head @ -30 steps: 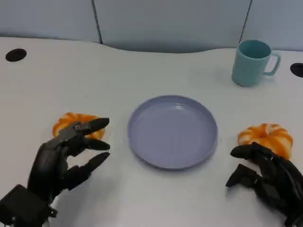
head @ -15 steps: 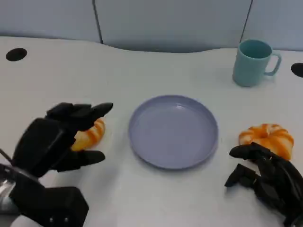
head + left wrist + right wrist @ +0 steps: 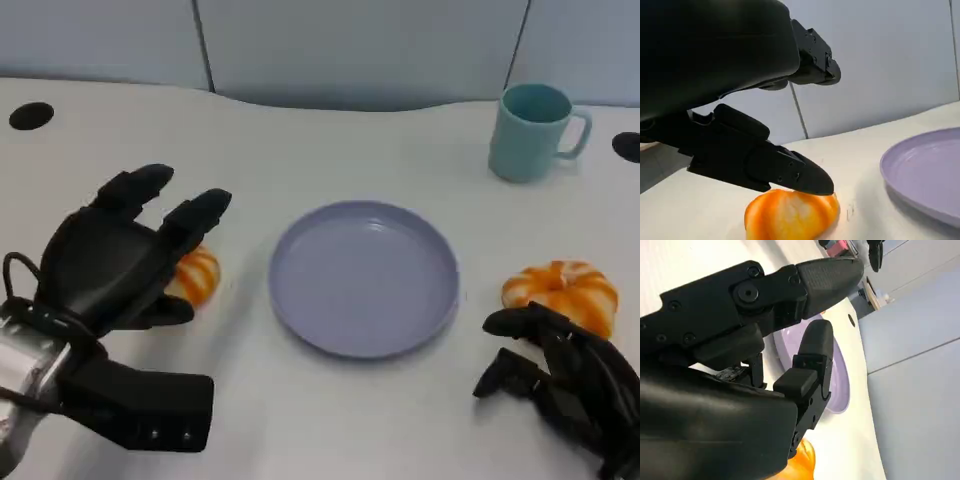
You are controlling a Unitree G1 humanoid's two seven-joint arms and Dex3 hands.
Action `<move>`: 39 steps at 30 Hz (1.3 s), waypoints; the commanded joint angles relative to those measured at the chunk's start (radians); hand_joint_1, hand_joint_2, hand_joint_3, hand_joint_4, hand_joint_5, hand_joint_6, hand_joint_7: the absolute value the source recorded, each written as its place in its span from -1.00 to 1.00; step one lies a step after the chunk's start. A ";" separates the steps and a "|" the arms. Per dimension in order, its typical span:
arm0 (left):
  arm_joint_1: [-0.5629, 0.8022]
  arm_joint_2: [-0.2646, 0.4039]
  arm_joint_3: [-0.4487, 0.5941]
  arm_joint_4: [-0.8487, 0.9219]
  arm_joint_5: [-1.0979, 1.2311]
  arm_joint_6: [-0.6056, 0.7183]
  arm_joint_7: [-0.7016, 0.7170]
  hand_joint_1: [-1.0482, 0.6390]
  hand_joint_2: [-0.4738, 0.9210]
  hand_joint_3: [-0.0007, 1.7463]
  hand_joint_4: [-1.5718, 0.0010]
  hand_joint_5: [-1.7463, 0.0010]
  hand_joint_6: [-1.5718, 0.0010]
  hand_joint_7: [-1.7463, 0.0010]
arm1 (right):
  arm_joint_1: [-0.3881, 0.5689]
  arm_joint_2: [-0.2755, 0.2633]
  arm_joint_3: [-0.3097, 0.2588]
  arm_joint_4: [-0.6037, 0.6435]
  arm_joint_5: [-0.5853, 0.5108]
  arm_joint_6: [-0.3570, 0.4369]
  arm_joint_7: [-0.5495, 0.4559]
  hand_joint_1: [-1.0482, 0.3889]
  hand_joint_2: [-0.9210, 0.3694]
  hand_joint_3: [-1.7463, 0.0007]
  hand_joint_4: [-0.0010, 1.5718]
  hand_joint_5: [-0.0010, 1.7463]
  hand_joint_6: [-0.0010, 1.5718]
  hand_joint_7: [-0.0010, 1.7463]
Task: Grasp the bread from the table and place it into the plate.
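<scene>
At the far left of the white table (image 3: 330,420) in the head view, a dark round hole (image 3: 29,116) sits near the back edge. In front of it the left hand (image 3: 110,262) hovers over the left bread (image 3: 192,276), an orange striped bun lying on the table left of the plate. The hand's fingers (image 3: 200,212) are spread apart and stretched forward above the bun, and the hand has hold of nothing. In the left wrist view a black fingertip (image 3: 805,179) lies just above the top of this bun (image 3: 790,215); whether it touches the crust cannot be told. The bun rests on the table, close to the plate's rim but apart from it.

The lavender plate (image 3: 300,310) stands in the middle of the table, round, shallow, with nothing on it. Its rim also shows in the left wrist view (image 3: 910,185) and, beyond the fingers, in the right wrist view (image 3: 840,390).

Behind and to the right of the plate stands a teal mug (image 3: 530,132), upright, its handle turned to the right. A second dark hole (image 3: 628,147) lies at the right edge.

To the right of the plate a second orange bread (image 3: 562,290) lies on the table. Just in front of it is the right hand (image 3: 565,375), low over the table, fingers partly curled yet apart, gripping nothing. The right wrist view shows those fingers (image 3: 815,352) separated, with a bit of orange bun (image 3: 802,460) beneath the hand.
</scene>
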 commanded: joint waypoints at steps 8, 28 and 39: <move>-0.304 -0.042 -0.142 0.363 -0.075 0.210 -0.394 -0.64 1.00 -0.94 0.99 0.95 0.89 0.99 | 0.045 -0.004 -0.003 -0.031 0.008 0.026 0.007 -0.21 -1.00 0.84 -0.18 0.61 -0.12 0.05; -0.575 -0.153 -0.305 0.860 -0.191 0.229 -0.280 -0.59 0.94 -1.00 0.93 0.96 0.80 0.99 | 0.081 -0.004 -0.001 -0.099 0.007 0.067 -0.002 -0.21 -1.00 0.84 -0.18 0.63 -0.13 0.09; -0.644 -0.204 -0.361 1.009 -0.224 0.242 -0.297 -0.57 0.94 -1.00 0.92 0.97 0.78 0.99 | 0.092 -0.003 -0.003 -0.105 0.013 0.058 0.009 -0.21 -1.00 0.83 -0.20 0.63 -0.14 0.10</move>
